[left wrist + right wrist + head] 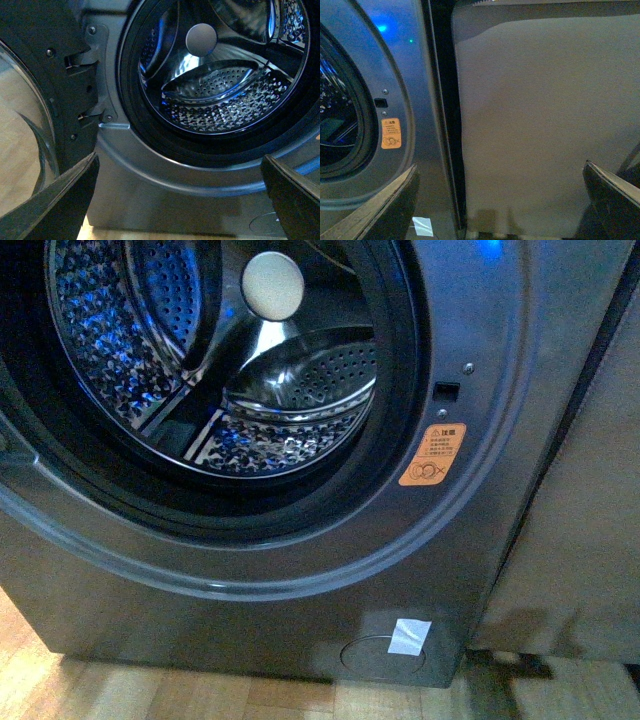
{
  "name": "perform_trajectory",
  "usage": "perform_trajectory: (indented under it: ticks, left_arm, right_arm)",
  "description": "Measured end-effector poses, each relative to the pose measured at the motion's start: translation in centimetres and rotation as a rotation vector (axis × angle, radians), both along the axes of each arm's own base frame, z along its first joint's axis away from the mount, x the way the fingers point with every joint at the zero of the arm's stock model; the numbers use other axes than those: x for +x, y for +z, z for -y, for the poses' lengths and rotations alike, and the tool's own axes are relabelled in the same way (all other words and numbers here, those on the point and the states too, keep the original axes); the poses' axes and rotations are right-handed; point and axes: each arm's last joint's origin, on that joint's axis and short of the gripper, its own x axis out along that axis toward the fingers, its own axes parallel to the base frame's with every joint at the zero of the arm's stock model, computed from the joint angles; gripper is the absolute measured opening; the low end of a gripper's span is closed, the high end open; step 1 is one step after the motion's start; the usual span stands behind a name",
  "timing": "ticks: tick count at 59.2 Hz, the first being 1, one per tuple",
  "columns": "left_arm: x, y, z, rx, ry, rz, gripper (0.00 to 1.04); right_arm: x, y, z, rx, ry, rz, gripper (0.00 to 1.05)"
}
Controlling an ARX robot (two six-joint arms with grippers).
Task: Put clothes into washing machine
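Note:
The grey washing machine fills the front view, its porthole open on the shiny perforated steel drum. An orange warning sticker sits right of the black rim. No clothes show in any view; the drum looks empty. In the left wrist view my left gripper is open and empty, facing the drum from just below the rim. In the right wrist view my right gripper is open and empty, facing the machine's right edge and the sticker. Neither arm shows in the front view.
The open glass door with its black hinge frame hangs left of the porthole. A beige cabinet panel stands right of the machine across a dark gap. Wooden floor lies below. A white label marks the round lower cover.

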Motion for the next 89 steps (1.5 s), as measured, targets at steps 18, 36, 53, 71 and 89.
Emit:
perform_trajectory:
  ticks: [18, 36, 53, 71, 89]
  left_arm:
    - [0.0, 0.0, 0.0, 0.0, 0.0, 0.0, 0.98]
    - [0.0, 0.0, 0.0, 0.0, 0.0, 0.0, 0.98]
    - [0.0, 0.0, 0.0, 0.0, 0.0, 0.0, 0.98]
    - [0.0, 0.0, 0.0, 0.0, 0.0, 0.0, 0.98]
    - [0.0, 0.0, 0.0, 0.0, 0.0, 0.0, 0.98]
  right_arm:
    - [0.0, 0.0, 0.0, 0.0, 0.0, 0.0, 0.97]
    - [0.0, 0.0, 0.0, 0.0, 0.0, 0.0, 0.97]
    - [0.0, 0.0, 0.0, 0.0, 0.0, 0.0, 0.97]
    - [-0.1, 1.4, -0.1, 0.083, 0.369, 0.125, 0.97]
    - [0.2, 2.2, 1.9, 0.077, 0.33, 0.16, 0.97]
